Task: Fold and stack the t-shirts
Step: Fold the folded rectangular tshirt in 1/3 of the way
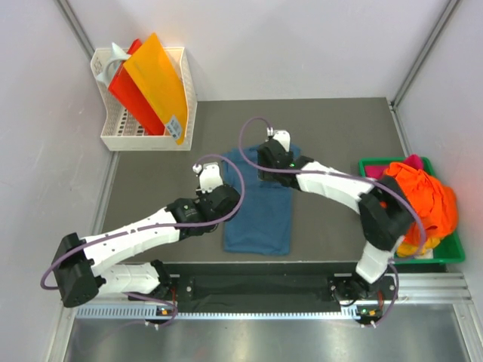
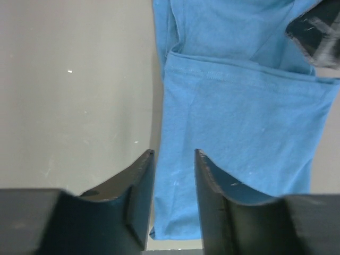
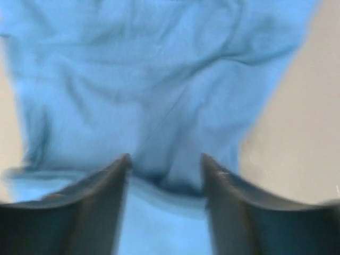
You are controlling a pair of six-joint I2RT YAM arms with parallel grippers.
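Several t-shirts, orange uppermost, in green tray; coloured sheets in white basket

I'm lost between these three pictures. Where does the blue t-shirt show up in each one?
Top external: the blue t-shirt lies flat near the centre of the picture.
Left wrist: the blue t-shirt fills the right half.
Right wrist: the blue t-shirt fills nearly the whole picture and is blurred.
Shared landmark: the grey table, bare beside the shirt in all three views.
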